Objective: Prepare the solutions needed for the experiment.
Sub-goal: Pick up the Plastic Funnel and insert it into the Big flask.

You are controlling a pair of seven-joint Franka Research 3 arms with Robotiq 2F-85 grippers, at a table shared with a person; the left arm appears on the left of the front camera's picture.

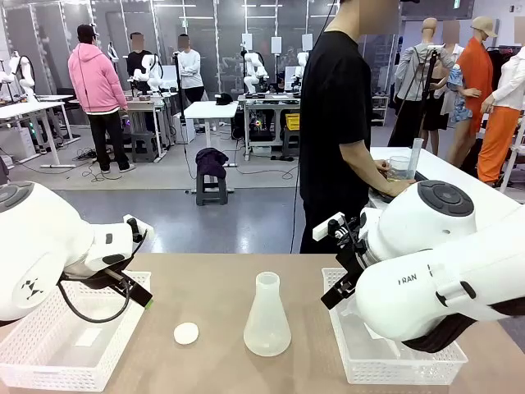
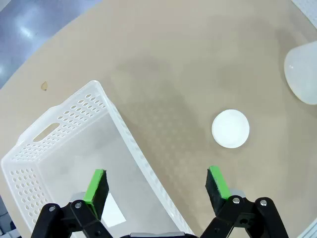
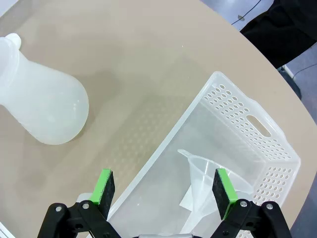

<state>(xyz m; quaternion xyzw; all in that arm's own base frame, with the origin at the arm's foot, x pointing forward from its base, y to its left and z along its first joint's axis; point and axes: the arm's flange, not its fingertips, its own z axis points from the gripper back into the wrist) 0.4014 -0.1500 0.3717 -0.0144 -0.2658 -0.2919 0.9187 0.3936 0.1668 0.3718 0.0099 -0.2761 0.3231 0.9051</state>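
Lower left: white basket (image 1: 57, 365) on tabletop (image 1: 213, 283), left gripper (image 2: 156, 181) over its rim, fingers wide, empty. White cap (image 1: 186, 332) beside it. Centre: upright translucent flask (image 1: 267, 304), faint yellow tint low down, possibly the solutions (image 1: 267, 338). Lower right: second basket (image 1: 394, 373) holding a funnel (image 3: 205, 171), right gripper (image 3: 166, 181) above, fingers wide, empty.

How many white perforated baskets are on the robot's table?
2. The left basket sits under the left arm; the right basket sits under the right arm, partly hidden by it.
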